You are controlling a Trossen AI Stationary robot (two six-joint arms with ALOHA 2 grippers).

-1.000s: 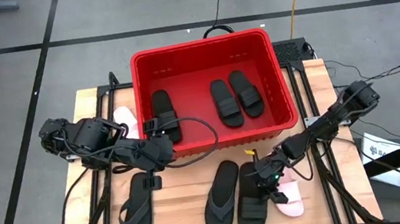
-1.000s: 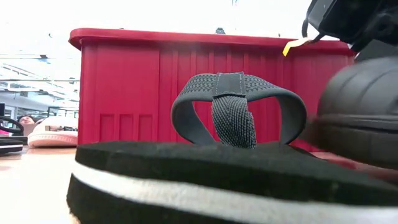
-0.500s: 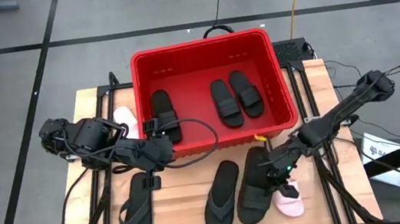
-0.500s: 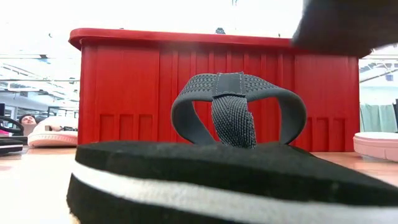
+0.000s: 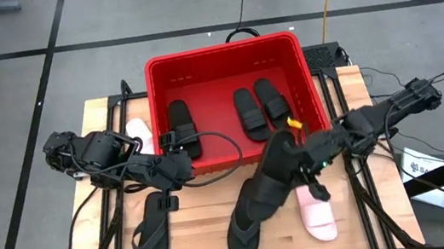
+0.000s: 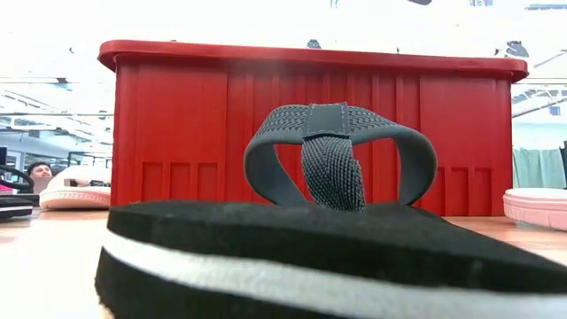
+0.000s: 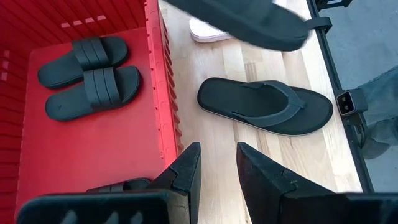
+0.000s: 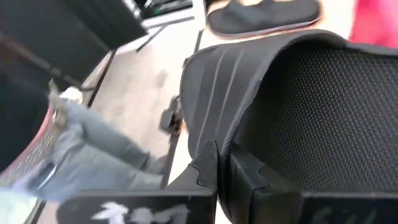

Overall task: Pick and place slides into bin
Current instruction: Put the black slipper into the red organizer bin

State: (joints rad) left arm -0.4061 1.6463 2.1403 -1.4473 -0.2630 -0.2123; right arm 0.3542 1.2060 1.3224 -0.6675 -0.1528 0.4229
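Lifted since the earlier frames: the black slide [image 5: 274, 179] that lay on the counter [image 5: 205, 221] near its front right corner, beside the pink sandal [image 5: 316, 215], is now off the wood, tilted, its upper end just at the front wall of the red bin [image 5: 230, 52]. The right hand [image 5: 311, 164] has risen and swung toward the bin with it, and is clenched on the slide's strap. The left hand [image 7: 214, 171] is unchanged, hovering by the bin's front wall with fingers apart, grasping nothing.

Risks, as judged:
- The slide hangs long and low; its trailing end could catch the bin's front rim if carried across without further lift.
- The grip is on the strap only, so the slide may swing or slip.
- The trailing end passes over the flip-flop [image 5: 247, 216] but too high to drag it.

Three slides already lie in the bin.
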